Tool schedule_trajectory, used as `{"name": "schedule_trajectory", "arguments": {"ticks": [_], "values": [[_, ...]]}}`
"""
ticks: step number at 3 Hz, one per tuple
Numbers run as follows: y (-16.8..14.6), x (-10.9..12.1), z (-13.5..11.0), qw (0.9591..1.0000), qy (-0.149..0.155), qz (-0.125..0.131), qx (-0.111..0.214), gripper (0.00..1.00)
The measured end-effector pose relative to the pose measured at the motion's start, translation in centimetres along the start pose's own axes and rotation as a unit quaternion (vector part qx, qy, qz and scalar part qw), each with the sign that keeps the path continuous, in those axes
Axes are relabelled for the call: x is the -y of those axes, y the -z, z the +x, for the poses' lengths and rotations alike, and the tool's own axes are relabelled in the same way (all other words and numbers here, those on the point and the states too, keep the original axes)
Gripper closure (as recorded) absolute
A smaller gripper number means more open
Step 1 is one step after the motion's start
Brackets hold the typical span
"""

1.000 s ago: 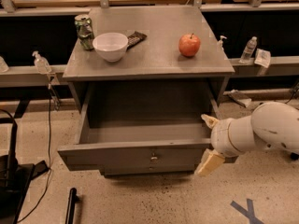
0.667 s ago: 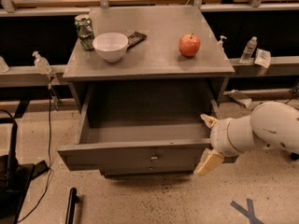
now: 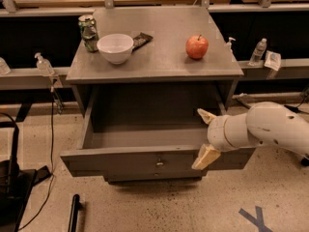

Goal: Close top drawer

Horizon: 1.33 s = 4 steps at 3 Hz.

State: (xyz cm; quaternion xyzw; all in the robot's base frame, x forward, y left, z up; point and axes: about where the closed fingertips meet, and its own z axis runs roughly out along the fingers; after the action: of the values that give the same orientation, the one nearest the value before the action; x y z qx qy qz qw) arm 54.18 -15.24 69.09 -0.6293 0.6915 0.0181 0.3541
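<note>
The top drawer [image 3: 140, 161] of the grey cabinet is pulled far out, its deep grey box empty and its flat front panel facing me with a small round knob [image 3: 159, 163] at centre. My gripper [image 3: 205, 137] is at the drawer's right end, with its white arm reaching in from the right. Its two tan fingers are spread apart: one fingertip [image 3: 204, 158] lies in front of the front panel, the other [image 3: 205, 115] lies over the drawer's inside. Nothing is held.
On the cabinet top [image 3: 164, 57] stand a white bowl [image 3: 115, 48], a green can [image 3: 88, 32], a dark snack bag [image 3: 141, 40] and a red apple [image 3: 197, 47]. Bottles stand on the rails at left [image 3: 44, 65] and right [image 3: 256, 52]. A black stand [image 3: 12, 178] and cables lie on the floor at left.
</note>
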Motion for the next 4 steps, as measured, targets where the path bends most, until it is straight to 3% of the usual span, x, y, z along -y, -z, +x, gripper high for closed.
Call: {"name": "schedule_trajectory", "arguments": {"ticks": [2, 3, 4], "values": [[-4.5, 4.2, -1.3, 0.9991, 0.040, 0.011, -0.008, 0.00], [-4.7, 4.8, -1.4, 0.9991, 0.039, 0.013, -0.008, 0.00], [-5.9, 7.9, -1.8, 0.9991, 0.034, 0.026, -0.008, 0.00]]}}
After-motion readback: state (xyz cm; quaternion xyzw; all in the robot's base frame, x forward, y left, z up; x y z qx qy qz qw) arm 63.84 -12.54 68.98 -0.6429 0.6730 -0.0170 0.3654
